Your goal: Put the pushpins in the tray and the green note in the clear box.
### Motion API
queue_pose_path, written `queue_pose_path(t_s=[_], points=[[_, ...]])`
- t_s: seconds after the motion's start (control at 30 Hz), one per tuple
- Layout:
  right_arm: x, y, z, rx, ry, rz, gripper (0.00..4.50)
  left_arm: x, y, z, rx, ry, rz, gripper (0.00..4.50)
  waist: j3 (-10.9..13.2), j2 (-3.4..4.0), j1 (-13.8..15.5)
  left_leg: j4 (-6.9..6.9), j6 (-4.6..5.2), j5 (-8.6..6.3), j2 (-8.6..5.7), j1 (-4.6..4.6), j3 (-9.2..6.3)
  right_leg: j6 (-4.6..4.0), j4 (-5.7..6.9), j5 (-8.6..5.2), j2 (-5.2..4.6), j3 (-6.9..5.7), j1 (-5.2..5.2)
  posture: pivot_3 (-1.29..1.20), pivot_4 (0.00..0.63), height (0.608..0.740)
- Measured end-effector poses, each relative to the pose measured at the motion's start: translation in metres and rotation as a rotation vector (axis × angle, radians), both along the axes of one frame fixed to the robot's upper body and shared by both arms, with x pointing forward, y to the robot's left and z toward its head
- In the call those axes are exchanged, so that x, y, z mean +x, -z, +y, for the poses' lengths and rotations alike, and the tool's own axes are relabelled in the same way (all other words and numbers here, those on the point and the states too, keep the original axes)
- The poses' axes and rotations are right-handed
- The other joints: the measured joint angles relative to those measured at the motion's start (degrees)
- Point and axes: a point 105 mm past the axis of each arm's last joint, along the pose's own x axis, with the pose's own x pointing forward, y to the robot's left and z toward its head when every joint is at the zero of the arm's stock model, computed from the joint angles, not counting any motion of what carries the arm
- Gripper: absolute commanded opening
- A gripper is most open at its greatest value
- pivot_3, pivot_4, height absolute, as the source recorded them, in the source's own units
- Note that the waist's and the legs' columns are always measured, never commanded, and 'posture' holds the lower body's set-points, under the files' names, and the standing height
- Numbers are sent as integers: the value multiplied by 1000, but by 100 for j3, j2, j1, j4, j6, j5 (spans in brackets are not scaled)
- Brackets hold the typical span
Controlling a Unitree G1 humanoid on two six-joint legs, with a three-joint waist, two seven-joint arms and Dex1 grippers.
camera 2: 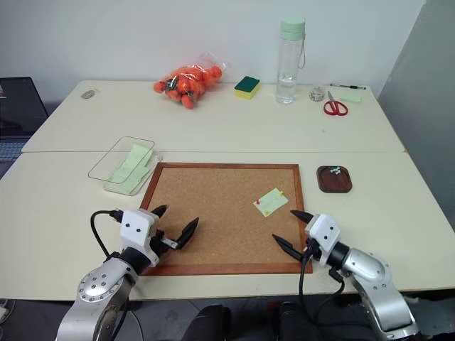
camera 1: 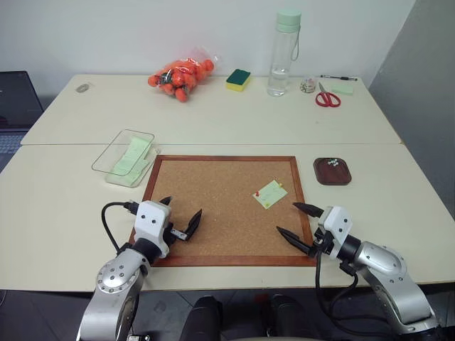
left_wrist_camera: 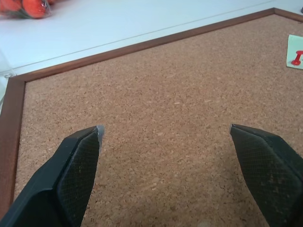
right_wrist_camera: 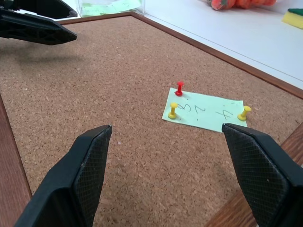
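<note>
R gripper (camera 1: 293, 219) had its fingers (right_wrist_camera: 90, 165) spread wide, nothing between them, hovering over the near-R corner of the cork board (camera 1: 213, 206) and aimed at the green note (right_wrist_camera: 203, 111). L gripper (camera 1: 184, 213) likewise wide and empty over the near-L part of the board, well apart from the note.

Green note sat on the R half of the board, pinned by the pushpins: a red one (right_wrist_camera: 179, 87) at one corner, a yellow one (right_wrist_camera: 173, 110) near it, and another yellow (right_wrist_camera: 245, 112) at the far end. So three pins visible in the R wrist view, not two.

Judgement: step in hand was the first pin pull, R arm, since it was nearest. To do it well: narrow the fingers before closing in, bc the pin heads are far smaller than a finger; come down over one head, pinch the head not the shaft, pull straight out along the pin so the paper isn't torn or dragged. Red pin and the yellow beside it stood close, risk of catching both or knocking one loose.

Tray (camera 1: 333, 171) lay on the counter (camera 1: 64, 213) just R of the board, w/ small pale bits in it already. Clear box (camera 1: 123, 153) sat off the board's far-L corner, pale green notes inside; L arm suits that drop.
</note>
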Motion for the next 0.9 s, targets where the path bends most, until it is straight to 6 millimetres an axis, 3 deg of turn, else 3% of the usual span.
queue_pose_path(t_s=[0.47,0.73,0.9], points=[[-1,1,0,0,-2,6,3948,0,-4,5,17,12,-11,4492,0,0,-2,0,0,0,0,0,1,0,0,0,0,0,0,0,150,740],[-1,1,0,1,-1,9,3948,0,-22,11,0,81,-67,4492,0,0,-2,0,0,0,-1,0,1,0,0,0,0,0,0,0,150,740],[-1,1,0,4,0,9,3948,-1,-21,10,-3,107,-64,3737,0,0,-2,0,0,0,0,0,0,0,0,0,0,0,0,0,150,740]])
